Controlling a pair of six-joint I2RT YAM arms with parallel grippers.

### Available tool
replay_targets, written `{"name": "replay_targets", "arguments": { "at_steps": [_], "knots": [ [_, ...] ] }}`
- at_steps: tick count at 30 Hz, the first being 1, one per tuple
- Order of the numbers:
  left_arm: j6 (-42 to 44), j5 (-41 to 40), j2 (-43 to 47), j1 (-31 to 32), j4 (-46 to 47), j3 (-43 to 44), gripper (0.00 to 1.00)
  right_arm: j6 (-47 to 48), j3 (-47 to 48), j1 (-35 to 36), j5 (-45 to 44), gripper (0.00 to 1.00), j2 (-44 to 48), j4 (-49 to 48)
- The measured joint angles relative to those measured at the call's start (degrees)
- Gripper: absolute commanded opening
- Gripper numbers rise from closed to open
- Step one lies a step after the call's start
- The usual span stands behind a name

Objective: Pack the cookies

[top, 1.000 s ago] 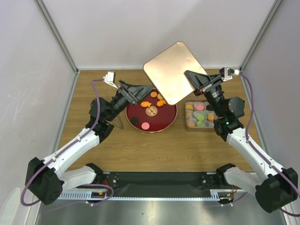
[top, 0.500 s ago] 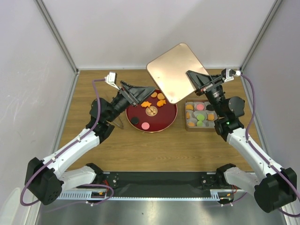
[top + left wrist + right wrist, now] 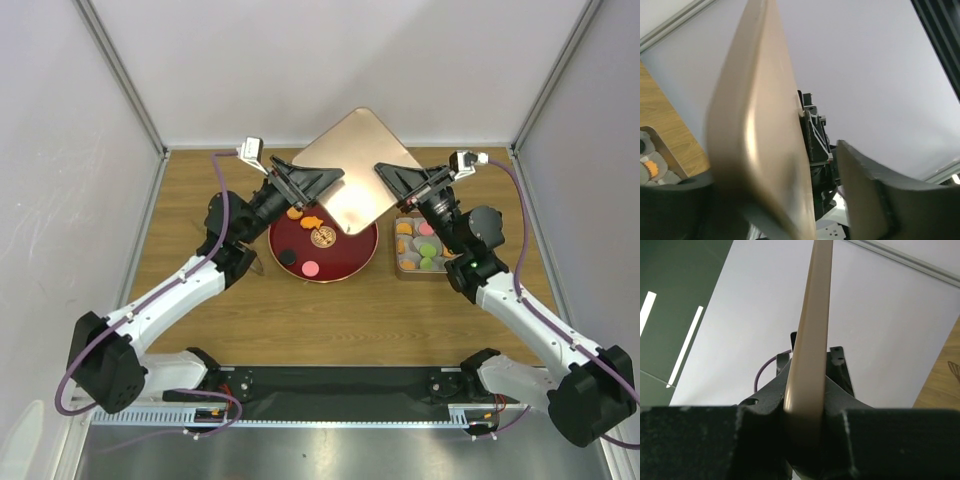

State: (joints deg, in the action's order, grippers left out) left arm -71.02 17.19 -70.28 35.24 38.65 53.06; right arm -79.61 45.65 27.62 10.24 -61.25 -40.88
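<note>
My right gripper [image 3: 388,177] is shut on the right edge of a flat tan metal lid [image 3: 355,170] and holds it tilted in the air over the plate's back; in the right wrist view the lid [image 3: 812,340] stands edge-on between the jaws [image 3: 805,425]. My left gripper [image 3: 325,180] is open with the lid's left edge [image 3: 760,140] between its jaws [image 3: 775,210], a gap showing at one finger [image 3: 865,200]. Several cookies lie on the dark-red plate [image 3: 345,270]: an orange fish [image 3: 311,222], a black one [image 3: 286,257], a pink one [image 3: 310,268]. More cookies [image 3: 428,250] fill the metal tin [image 3: 399,266].
The tin stands right of the plate on the wooden table [image 3: 330,320]. A corner of the tin [image 3: 662,150] with cookies shows low left in the left wrist view. White walls close off the back and both sides.
The right gripper has carried the lid left and lower, over the plate. The left gripper has risen and moved right until its open jaws straddle the lid's left edge.
</note>
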Motion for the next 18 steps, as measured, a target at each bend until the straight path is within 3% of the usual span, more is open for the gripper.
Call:
{"name": "replay_targets", "arguments": {
  "at_steps": [2, 3, 6, 13, 15, 18],
  "knots": [
    [-0.63, 0.07, -0.46, 0.02, 0.04, 0.02, 0.56, 1.05, 0.00, 0.24, -0.22, 0.06, 0.00, 0.74],
    [-0.85, 0.09, -0.76, 0.04, 0.13, 0.02, 0.46, 1.49, 0.02, 0.31, -0.33, 0.07, 0.00, 1.09],
    [-1.60, 0.17, -1.64, 0.07, 0.04, 0.02, 0.28, 2.16, 0.02, 0.33, -0.42, 0.07, 0.02, 1.70],
    [-4.13, 1.05, -2.10, 0.22, 1.33, 0.00, 0.09, 3.63, 0.02, 0.11, -0.59, 0.13, 0.57, 3.02],
    [-4.24, 1.29, -2.16, 0.22, 1.53, 0.00, 0.01, 4.00, 0.02, -0.02, -0.44, 0.26, 0.79, 3.21],
    [-3.98, 2.60, -3.10, 0.20, 1.97, 0.46, 0.00, 5.20, 0.02, -0.72, -0.37, 0.50, 1.68, 5.31]
  ]
}}
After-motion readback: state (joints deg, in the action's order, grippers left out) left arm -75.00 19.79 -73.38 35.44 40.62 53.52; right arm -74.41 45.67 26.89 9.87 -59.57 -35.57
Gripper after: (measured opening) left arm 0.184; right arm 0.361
